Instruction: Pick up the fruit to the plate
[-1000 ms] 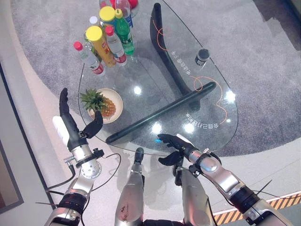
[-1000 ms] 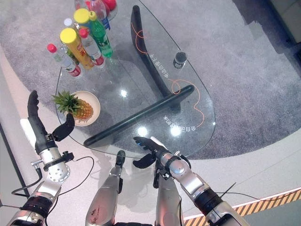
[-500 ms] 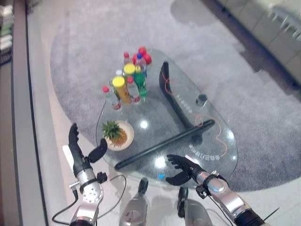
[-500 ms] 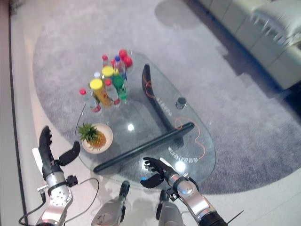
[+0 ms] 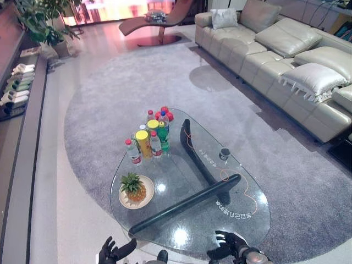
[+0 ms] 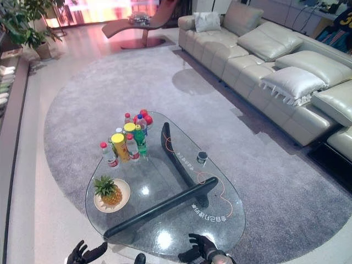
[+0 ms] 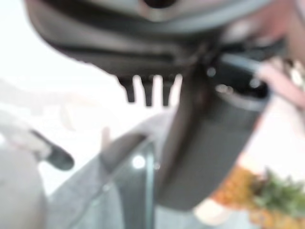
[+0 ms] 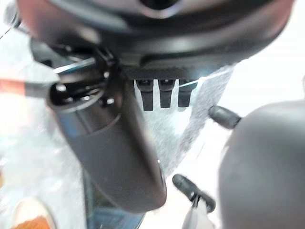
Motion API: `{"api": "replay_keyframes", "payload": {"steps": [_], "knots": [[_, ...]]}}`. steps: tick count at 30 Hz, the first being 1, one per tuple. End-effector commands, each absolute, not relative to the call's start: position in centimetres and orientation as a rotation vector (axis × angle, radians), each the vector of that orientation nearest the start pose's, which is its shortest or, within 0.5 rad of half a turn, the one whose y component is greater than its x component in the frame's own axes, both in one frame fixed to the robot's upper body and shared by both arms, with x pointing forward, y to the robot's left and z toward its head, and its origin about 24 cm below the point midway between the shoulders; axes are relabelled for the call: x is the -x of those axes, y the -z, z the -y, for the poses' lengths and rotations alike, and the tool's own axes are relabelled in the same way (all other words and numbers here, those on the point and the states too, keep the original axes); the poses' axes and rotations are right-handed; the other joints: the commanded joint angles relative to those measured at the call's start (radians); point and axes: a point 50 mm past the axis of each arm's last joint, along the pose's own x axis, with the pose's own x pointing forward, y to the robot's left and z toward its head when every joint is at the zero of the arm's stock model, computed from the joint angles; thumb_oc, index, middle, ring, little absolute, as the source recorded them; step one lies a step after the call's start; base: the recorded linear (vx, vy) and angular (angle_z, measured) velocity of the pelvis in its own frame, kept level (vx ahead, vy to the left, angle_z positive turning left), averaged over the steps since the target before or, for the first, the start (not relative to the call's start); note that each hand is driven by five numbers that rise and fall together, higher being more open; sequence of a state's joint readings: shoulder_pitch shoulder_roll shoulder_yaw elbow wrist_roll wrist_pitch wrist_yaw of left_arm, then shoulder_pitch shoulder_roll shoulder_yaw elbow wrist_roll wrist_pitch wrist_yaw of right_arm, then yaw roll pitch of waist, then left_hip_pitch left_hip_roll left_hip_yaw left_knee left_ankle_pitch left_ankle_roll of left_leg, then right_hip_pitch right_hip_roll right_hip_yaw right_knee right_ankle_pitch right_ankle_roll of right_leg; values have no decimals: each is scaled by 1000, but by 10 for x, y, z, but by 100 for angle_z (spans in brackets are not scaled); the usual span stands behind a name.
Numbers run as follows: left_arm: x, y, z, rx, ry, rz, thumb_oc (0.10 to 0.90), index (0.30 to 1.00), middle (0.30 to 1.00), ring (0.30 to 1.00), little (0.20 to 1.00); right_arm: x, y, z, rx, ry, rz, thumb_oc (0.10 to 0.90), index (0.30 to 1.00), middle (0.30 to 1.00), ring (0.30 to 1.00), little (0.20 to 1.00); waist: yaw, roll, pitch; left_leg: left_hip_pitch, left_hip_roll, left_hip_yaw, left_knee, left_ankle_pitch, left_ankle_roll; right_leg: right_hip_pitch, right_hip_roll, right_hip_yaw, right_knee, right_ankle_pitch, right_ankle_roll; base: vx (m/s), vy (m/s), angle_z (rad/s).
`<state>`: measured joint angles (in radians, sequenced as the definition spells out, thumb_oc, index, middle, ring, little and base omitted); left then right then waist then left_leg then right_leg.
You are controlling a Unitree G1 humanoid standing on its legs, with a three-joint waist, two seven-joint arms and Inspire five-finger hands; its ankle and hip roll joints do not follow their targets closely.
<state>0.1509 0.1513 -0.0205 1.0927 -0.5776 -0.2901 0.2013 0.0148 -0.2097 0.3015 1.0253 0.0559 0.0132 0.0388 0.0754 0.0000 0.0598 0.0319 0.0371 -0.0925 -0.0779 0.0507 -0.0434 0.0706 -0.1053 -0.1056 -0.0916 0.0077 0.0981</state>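
My left hand (image 5: 113,253) hangs off the glass table's (image 5: 242,220) near edge, fingers spread, holding nothing. My right hand (image 5: 230,246) hovers at the near edge, fingers loosely splayed, empty. The pineapple (image 5: 133,188) stands on the plate (image 5: 125,201), bottles (image 5: 147,140) beyond.

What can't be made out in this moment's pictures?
- Left robot hand: cut off by the left eye view's bottom edge.
- Right robot hand: likewise cut off in the right eye view.
- Small dark pot on the glass table: too small to identify.
- Pineapple: blurred in the left wrist view, partly behind the thumb.
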Motion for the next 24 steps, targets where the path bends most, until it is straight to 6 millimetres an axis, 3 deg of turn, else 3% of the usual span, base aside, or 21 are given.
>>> {"api": "replay_keyframes", "payload": {"steps": [1,7,11,16,24], "knots": [[-98,149,-240,269,-660,-849,800,900,900,900,900,-141,147,193,331,-127,-961,800,900,900,900,900,-2,-25,-22,2,-70,32,7,-15,44,-20,14,0,26,68,-30,10,17,-7],[-83,162,-231,257,-581,-1033,800,900,900,900,900,-110,162,200,385,-123,-1120,800,900,900,900,900,-13,-19,-37,14,-67,44,5,-26,47,-16,7,-7,32,64,-27,4,10,0],[-70,169,-223,272,-528,-1197,800,900,900,900,900,-80,170,207,252,-101,-1318,800,900,900,900,900,-18,-15,-40,27,-68,46,1,-31,47,-5,3,-14,26,63,-27,17,7,0],[-59,173,-219,303,-503,-1295,800,900,900,900,900,-68,173,208,174,-103,-1384,800,900,900,900,900,-21,-11,-50,39,-67,52,-5,-32,45,4,2,-16,24,62,-25,53,9,2],[-56,174,-212,364,-416,-1324,800,900,900,900,900,-65,173,206,150,-115,-1411,800,900,900,900,900,-21,-8,-46,43,-67,56,-9,-33,48,3,4,-10,25,62,-25,14,4,4]]}}
